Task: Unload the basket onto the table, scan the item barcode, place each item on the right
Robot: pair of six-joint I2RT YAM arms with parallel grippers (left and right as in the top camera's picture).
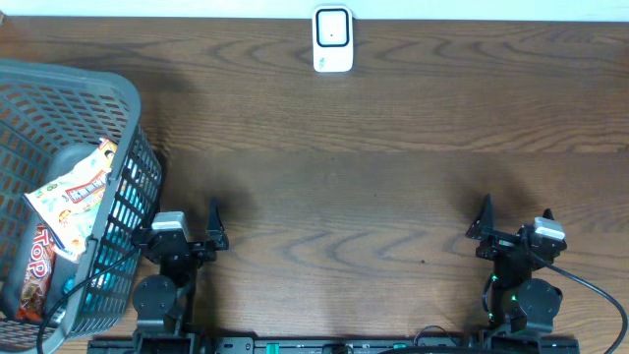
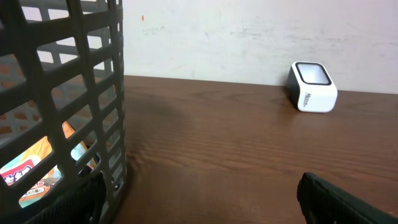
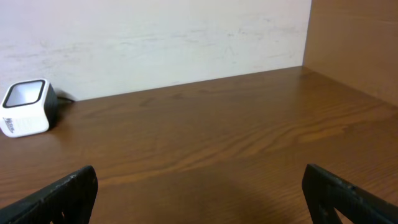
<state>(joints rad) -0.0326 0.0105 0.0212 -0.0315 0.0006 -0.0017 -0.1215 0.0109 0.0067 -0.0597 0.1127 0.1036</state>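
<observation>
left pincer wide open, empty | right pincer likewise | snack packs part-hidden in basket

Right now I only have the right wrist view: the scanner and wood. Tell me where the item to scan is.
Observer: In a grey basket at the left end of the table, outside your view. Snack packets lie inside it.
Operator: Say which arm is nearer to it.
Observer: The left gripper sits right beside the basket wall, jaws open and empty.
Operator: Give me the scanner's place on the table.
Observer: The scanner stands at the far edge, about halfway across.
</observation>
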